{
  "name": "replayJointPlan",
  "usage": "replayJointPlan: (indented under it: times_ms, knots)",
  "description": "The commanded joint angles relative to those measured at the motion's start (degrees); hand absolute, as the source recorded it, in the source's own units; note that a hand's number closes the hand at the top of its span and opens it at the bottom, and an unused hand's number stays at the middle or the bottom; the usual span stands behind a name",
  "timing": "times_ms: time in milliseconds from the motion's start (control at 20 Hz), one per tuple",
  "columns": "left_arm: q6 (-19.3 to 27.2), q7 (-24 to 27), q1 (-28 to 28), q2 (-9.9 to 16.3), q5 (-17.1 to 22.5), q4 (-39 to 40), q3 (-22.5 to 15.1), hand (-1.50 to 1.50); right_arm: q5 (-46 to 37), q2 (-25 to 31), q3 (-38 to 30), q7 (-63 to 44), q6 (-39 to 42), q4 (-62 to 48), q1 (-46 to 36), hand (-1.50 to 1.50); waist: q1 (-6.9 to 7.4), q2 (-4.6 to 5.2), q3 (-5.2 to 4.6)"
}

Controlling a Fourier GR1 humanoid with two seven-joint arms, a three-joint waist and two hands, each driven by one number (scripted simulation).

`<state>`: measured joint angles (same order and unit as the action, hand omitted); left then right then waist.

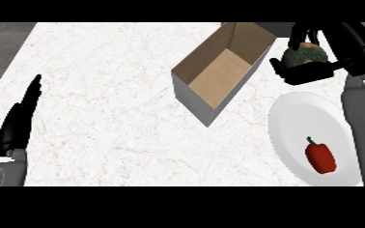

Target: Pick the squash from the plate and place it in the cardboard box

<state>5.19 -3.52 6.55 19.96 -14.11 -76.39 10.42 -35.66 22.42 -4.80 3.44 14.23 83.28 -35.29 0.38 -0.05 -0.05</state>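
Our right hand grips the squash at two o'clock — we swing it toward nine o'clock, over the box, before letting go; left hand rests open.

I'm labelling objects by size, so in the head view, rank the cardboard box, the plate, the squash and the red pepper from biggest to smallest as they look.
1. cardboard box
2. plate, cut off by the view's right edge
3. squash, partly hidden in the right robot hand
4. red pepper, close to the squash; that pair is unsure
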Motion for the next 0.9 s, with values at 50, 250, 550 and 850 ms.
replayJointPlan:
  times_ms: [50, 250, 550, 850]
  knots:
    - [0.39, 3.84, -1.16, -0.76, -0.56, 2.08, 0.18, 0.00, 0.18, -7.18, 1.84, -9.64, -0.01, -3.23, -8.30, 1.50, 0.28, 0.12, 0.00]
    - [-0.73, 0.19, -0.83, -0.08, 0.23, -1.72, 0.68, 0.00, -0.13, -10.48, 0.98, -10.25, -2.32, -15.74, -15.77, 1.50, 0.87, 0.26, 0.03]
    - [-0.73, -0.53, 5.18, 0.84, -0.88, 2.29, 0.92, 0.00, -4.23, -15.35, 1.94, -7.02, -10.21, -32.53, -24.03, 1.50, 1.26, 0.65, 0.03]
    - [0.12, 2.80, 0.46, -1.54, -1.29, 1.18, 0.14, 0.00, -8.76, -14.66, 1.77, -1.80, -17.42, -47.24, -26.42, 1.50, 1.71, 0.83, 0.02]
